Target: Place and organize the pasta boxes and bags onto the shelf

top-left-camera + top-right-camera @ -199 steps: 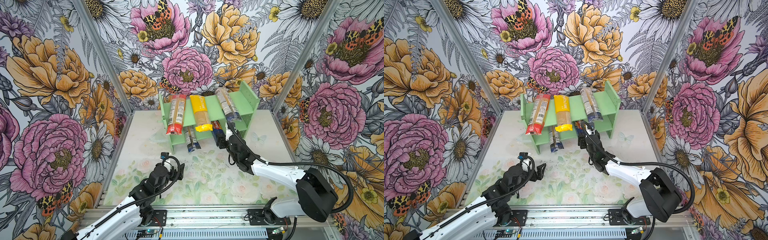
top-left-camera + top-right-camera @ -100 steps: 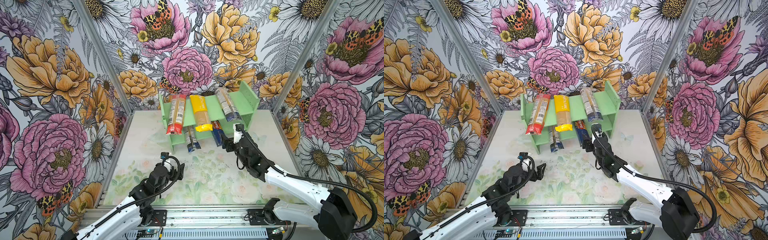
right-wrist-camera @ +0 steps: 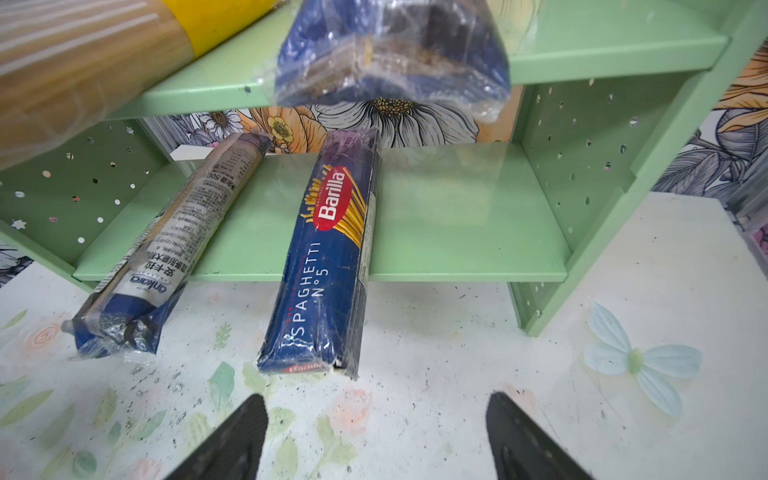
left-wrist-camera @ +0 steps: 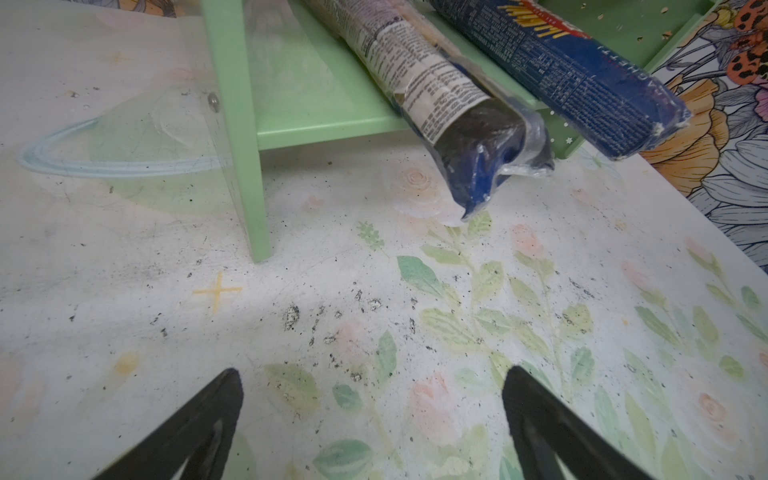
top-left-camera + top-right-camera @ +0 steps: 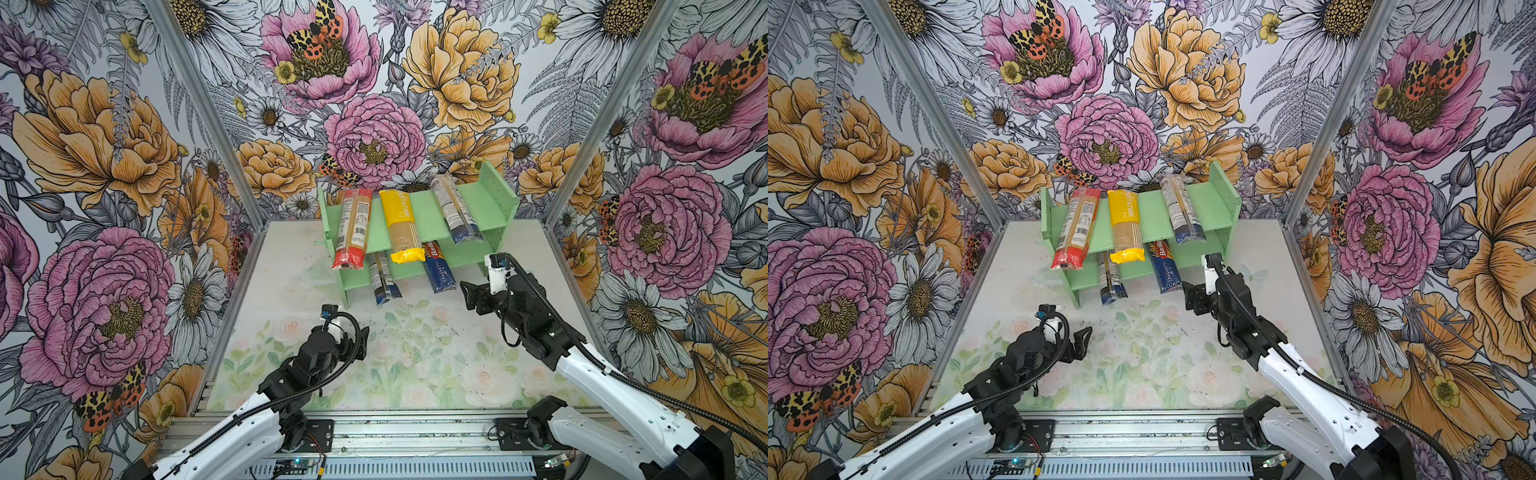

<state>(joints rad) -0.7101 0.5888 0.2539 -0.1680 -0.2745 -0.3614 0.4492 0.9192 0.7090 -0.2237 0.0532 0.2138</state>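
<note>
The mint-green shelf (image 5: 494,199) (image 5: 1219,195) stands at the back of the table. Its top tier carries a red-ended clear bag (image 5: 352,228), a yellow bag (image 5: 401,226) and a blue-ended clear bag (image 5: 457,214). On the lower tier lie another blue-ended bag (image 3: 174,232) and the dark blue Barilla box (image 3: 328,266), both overhanging the front edge. My right gripper (image 3: 376,401) (image 5: 467,293) is open and empty, just short of the box's near end. Over the table's front left, my left gripper (image 4: 372,390) (image 5: 1081,345) is wide open and empty.
A pale print on the table top shows by the shelf's left leg (image 4: 245,166). Floral enclosure walls close in on three sides. A metal rail (image 5: 395,432) carrying both arm bases runs along the front edge.
My right gripper has backed out from the lower tier to the right, away from the Barilla box, and its jaws have widened. The left arm has not moved.
</note>
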